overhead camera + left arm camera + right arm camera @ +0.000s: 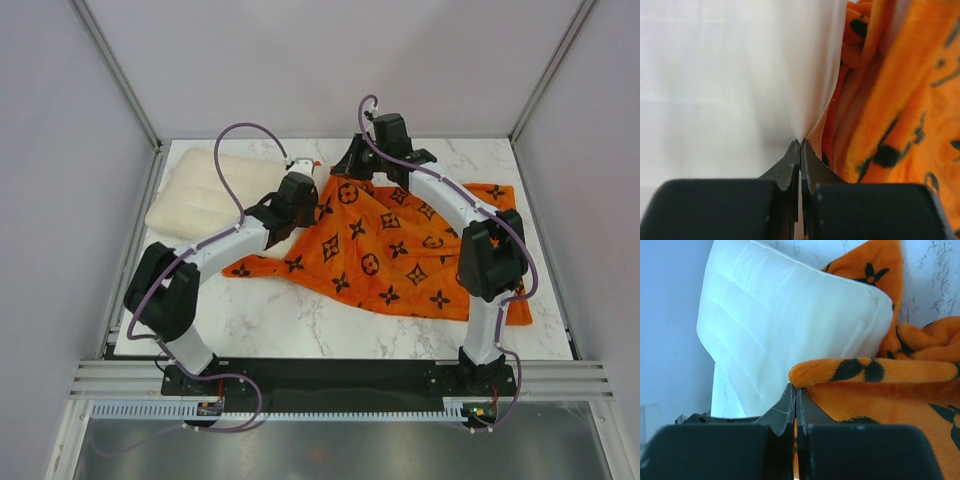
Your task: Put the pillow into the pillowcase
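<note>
The cream-white pillow (205,192) lies at the far left of the table. Its right corner meets the orange pillowcase (400,255), which is spread wrinkled over the middle and right. My left gripper (303,167) is at that pillow corner. In the left wrist view its jaws (801,142) are shut on the white pillow (730,75), whose cloth puckers into the tips, with the pillowcase (900,110) just to the right. My right gripper (351,163) is shut on the pillowcase's rolled edge (865,371). The pillow (790,320) stands right behind that edge.
The marble table (300,320) has grey enclosure walls on three sides and metal posts at the far corners (160,145). The arm bases sit on a black rail (340,375) at the near edge. The right arm's elbow (492,255) hangs over the pillowcase.
</note>
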